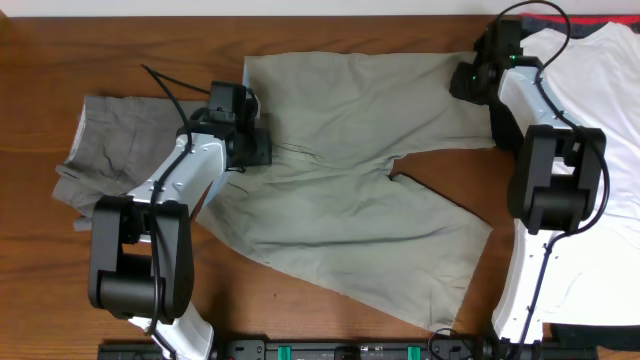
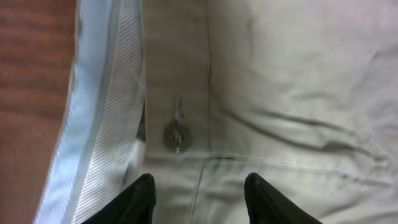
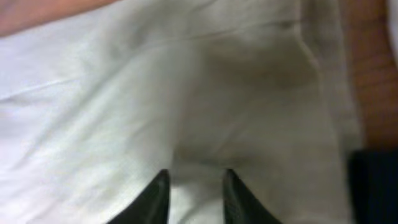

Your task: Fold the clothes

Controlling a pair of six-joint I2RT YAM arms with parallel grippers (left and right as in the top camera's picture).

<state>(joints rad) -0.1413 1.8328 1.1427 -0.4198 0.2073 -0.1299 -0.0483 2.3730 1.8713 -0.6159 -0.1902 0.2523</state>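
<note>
More than three garments overhead, khaki trousers [image 1: 350, 180] spread mid-frame, grey trousers [image 1: 115, 145] left, white T-shirt [image 1: 600, 90] upper right; left wrist: left gripper [image 2: 199, 194] spread over khaki below zip pull [image 2: 175, 135]; right wrist: right gripper [image 3: 194, 198] narrow on pale cloth, pinch cannot tell.

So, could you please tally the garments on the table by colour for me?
Khaki trousers: 1
Grey trousers: 1
White T-shirt: 1
Black and red cloth: cannot tell how many
Total: more than 3
</note>
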